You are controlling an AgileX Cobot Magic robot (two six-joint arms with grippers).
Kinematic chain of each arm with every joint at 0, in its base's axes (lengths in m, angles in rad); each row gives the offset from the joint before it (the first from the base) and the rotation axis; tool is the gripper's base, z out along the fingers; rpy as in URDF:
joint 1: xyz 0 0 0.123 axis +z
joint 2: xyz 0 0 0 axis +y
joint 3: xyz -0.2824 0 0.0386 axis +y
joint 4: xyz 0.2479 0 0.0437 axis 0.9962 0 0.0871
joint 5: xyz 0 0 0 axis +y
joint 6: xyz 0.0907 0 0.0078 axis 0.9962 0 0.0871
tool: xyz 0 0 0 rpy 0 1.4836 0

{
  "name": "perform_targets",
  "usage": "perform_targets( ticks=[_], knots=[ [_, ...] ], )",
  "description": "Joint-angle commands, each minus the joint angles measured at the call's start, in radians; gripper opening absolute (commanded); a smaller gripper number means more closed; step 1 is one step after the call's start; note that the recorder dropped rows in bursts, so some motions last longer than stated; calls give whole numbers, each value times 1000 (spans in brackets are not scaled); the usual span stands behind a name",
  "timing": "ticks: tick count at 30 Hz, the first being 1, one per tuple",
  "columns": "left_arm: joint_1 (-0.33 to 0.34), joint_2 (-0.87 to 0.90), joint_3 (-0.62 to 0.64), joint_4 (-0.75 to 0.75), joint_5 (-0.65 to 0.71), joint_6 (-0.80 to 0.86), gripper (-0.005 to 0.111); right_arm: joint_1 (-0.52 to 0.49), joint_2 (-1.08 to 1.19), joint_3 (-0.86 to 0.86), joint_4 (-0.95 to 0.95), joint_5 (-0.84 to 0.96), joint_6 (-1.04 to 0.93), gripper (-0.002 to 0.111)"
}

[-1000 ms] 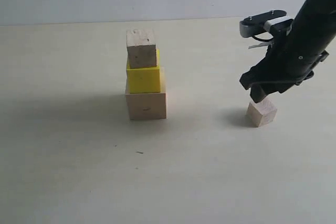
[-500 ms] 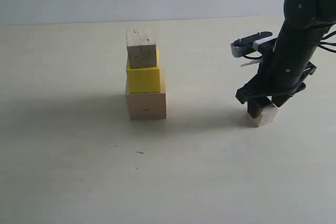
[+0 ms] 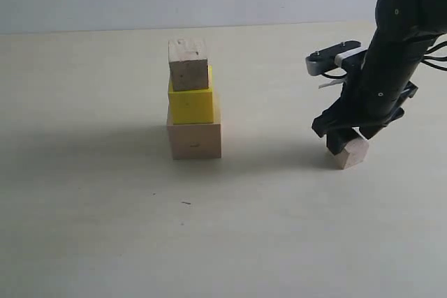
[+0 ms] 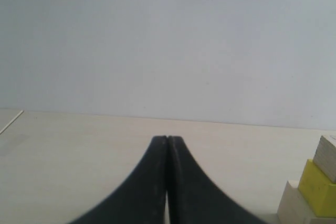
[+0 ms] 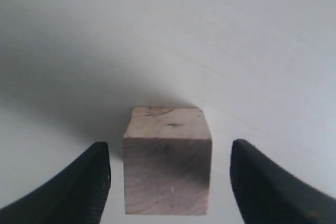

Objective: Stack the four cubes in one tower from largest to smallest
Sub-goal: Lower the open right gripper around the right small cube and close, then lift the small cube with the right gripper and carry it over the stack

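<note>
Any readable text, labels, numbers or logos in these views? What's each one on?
No readable text, numbers or logos in any view.
Small pale wooden cube: dark flecks, wood grain only.
Large pale wooden cube, bright yellow cube, small brownish wooden cube: specks, no lettering.
White strip on the black robot arm: too small to tell whether printed.

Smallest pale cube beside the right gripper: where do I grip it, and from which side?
Take its two opposite side faces, coming down from above. The smallest pale cube sits flat on the table, apart from the tower, and its sides run square to the right gripper, whose open fingers straddle it with a gap each side.
</note>
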Motion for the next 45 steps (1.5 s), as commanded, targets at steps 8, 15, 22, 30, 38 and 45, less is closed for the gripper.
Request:
perform_targets(
  ticks=[8,15,22,30,38,45],
  knots=[
    [-7,-6,2,-10,-11,3,0,-5,63,-32,-5,6,-10,63],
    [-7,-6,2,-16,-11,6,0,-5,72,-32,-1,-2,-2,59],
    [-7,-6,2,-16,-11,6,0,-5,72,-32,-5,-2,-2,33],
    [-18,-6,2,-16,-11,8,0,-5,-7,-32,-58,22,-12,0],
    [-60,-6,3,-16,-6,27,0,-87,-234,-32,-87,-181,-78,0],
    [-60,-6,3,-16,-6,27,0,-188,-350,-32,281,-404,-470,0]
  ],
)
